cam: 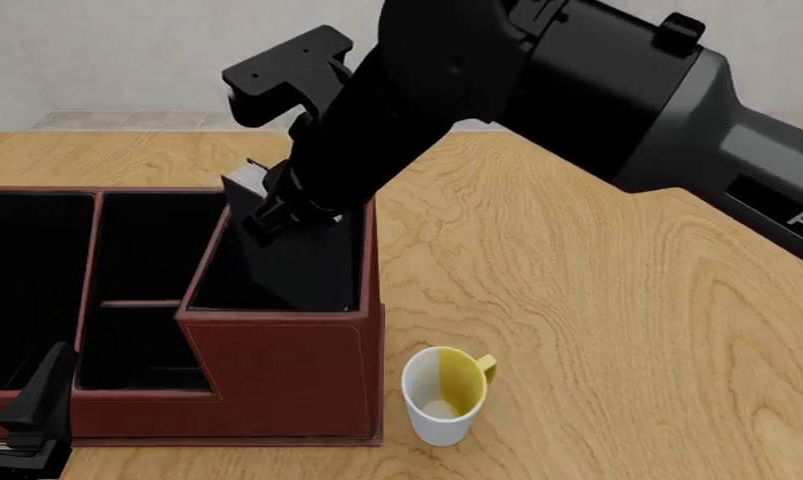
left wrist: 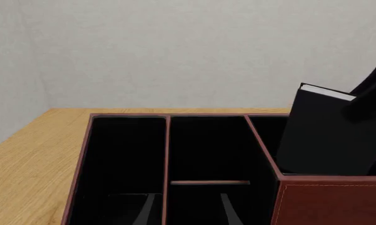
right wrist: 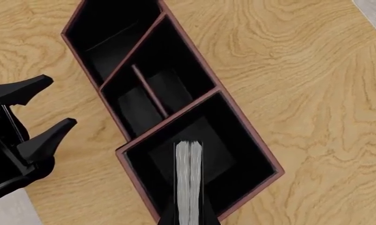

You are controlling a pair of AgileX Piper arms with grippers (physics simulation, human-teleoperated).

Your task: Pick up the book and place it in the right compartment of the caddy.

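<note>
The reddish-brown caddy [cam: 281, 375] stands at the table's left. The dark book [cam: 294, 265] is upright and slightly tilted, with its lower part inside the tall right compartment [cam: 217, 288]. My right gripper [cam: 278, 205] is shut on the book's upper part. Whether the book rests on the compartment floor is hidden. The right wrist view looks down the book's white page edges [right wrist: 189, 180] into the right compartment [right wrist: 238, 154]. My left gripper [cam: 34, 405] is open and empty at the caddy's near left corner. In the left wrist view the book [left wrist: 328, 133] rises above the caddy wall [left wrist: 325, 201].
A white mug with a yellow inside [cam: 444, 395] stands upright just right of the caddy's near right corner. The caddy's other compartments [left wrist: 128, 159] hold nothing. Bare wooden table [cam: 615, 300] stretches to the right, and the right arm [cam: 575, 70] reaches across above it.
</note>
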